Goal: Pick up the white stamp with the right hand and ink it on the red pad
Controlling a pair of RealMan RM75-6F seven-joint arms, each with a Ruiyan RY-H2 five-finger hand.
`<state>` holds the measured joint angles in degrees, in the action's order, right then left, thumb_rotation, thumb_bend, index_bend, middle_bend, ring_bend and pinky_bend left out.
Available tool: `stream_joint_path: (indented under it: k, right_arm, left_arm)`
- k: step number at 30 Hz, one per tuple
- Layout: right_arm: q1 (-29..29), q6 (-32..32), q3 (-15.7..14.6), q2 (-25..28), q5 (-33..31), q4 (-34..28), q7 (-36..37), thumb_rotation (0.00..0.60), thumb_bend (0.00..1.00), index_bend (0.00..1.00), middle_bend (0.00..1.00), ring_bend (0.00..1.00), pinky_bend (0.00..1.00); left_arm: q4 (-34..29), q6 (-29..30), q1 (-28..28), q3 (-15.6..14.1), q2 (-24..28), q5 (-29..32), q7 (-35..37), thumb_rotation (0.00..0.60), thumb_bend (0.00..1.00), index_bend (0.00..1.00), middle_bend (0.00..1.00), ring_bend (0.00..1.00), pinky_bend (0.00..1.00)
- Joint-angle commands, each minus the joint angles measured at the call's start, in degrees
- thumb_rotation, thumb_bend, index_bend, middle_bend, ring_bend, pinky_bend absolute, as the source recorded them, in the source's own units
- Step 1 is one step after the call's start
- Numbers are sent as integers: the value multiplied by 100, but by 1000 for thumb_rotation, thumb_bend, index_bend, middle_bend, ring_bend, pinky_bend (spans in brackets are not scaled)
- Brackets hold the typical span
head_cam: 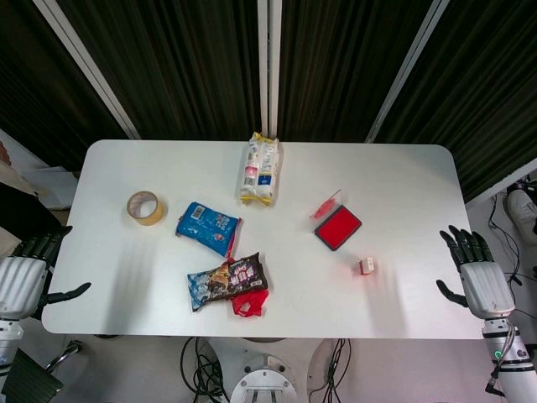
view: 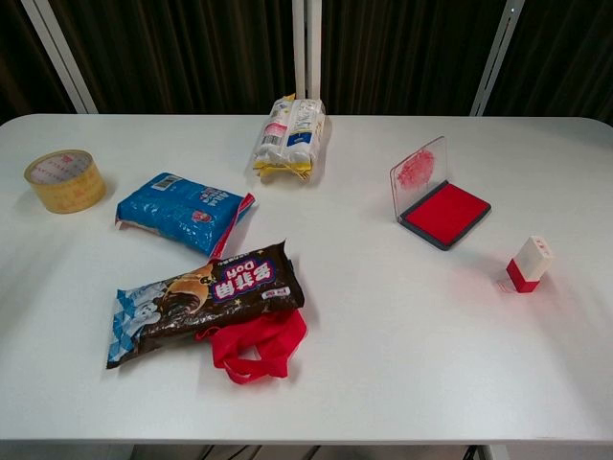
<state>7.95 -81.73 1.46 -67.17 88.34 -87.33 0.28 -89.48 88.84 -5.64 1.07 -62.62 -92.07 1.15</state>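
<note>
Plainly, both hands hang off the table's near corners, the right hand with fingers spread and holding nothing, the left hand likewise empty. Bare tabletop lies between the right hand and the white stamp, which stands upright on its red base, near the red pad with its clear lid raised. Snack bags cluster left of centre.
</note>
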Motion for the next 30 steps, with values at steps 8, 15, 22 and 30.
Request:
stream_joint_path:
  k: [8, 15, 22, 30]
  right_arm:
    - [-49, -65, -19, 51, 46, 90, 188, 600, 155, 0, 0, 0, 0]
    - [36, 86, 4, 5, 28, 178, 207, 600, 155, 0, 0, 0, 0]
    - [196, 290, 9, -14, 91, 13, -135, 600, 156, 0, 0, 0, 0]
    - [451, 778, -96, -118, 155, -63, -778, 600, 172, 0, 0, 0, 0]
  left_arm:
    - [-108, -50, -28, -41, -24, -72, -168, 399, 0, 97, 153, 166, 259]
    - [-195, -134, -104, 12, -16, -36, -248, 400, 0, 97, 153, 166, 259]
    - [9, -200, -120, -4, -150, 13, -121, 404, 0, 97, 153, 166, 259]
    - [99, -197, -112, -31, -126, 2, -15, 401, 0, 97, 153, 166, 259]
